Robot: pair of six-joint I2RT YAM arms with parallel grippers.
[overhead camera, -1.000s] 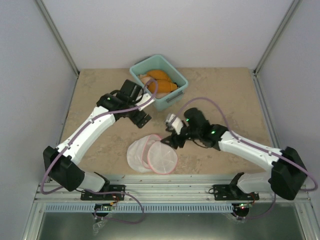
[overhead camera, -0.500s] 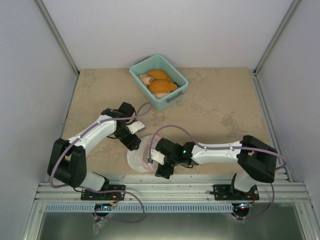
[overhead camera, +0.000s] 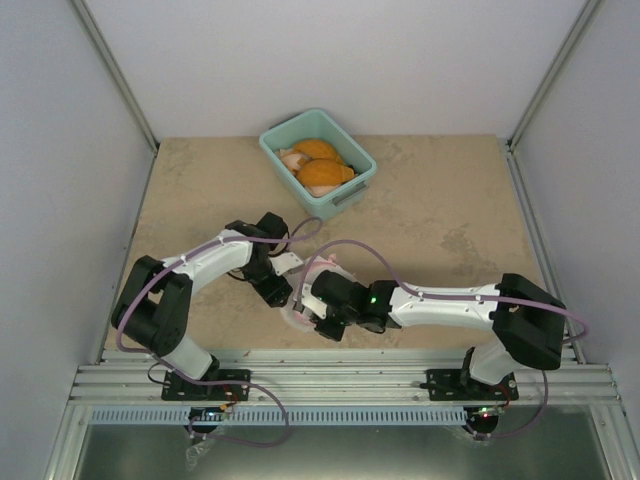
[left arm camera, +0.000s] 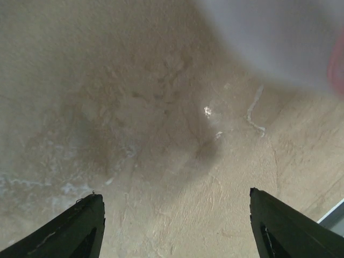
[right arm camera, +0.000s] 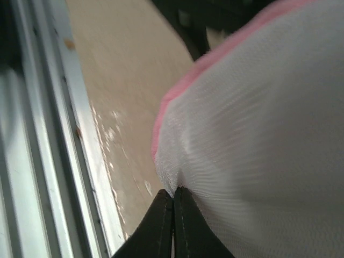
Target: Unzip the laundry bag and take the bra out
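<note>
The laundry bag [right arm camera: 258, 134] is white mesh with a pink zipper band [right arm camera: 177, 91]. My right gripper [right arm camera: 174, 194] is shut, pinching a fold of the mesh near the rim. In the top view the bag [overhead camera: 300, 315] lies near the front edge, mostly hidden under my right gripper [overhead camera: 312, 322]. My left gripper [overhead camera: 280, 290] hangs low just to the bag's left. In its wrist view the left gripper [left arm camera: 177, 226] is open over bare table, with a blur of the bag [left arm camera: 279, 43] at the top right. An orange bra [overhead camera: 322, 172] lies in the teal bin [overhead camera: 345, 195].
The teal bin stands at the back centre and also holds a pale garment [overhead camera: 292, 158]. A metal rail [right arm camera: 37, 134] runs along the table's near edge, close beside the pinched bag. Grey walls [overhead camera: 80, 150] close the table in on the sides.
Both arms came forward from near the bin to the bag. The right gripper went from open to shut on the mesh. The left gripper dropped to the table and narrowed slightly.
</note>
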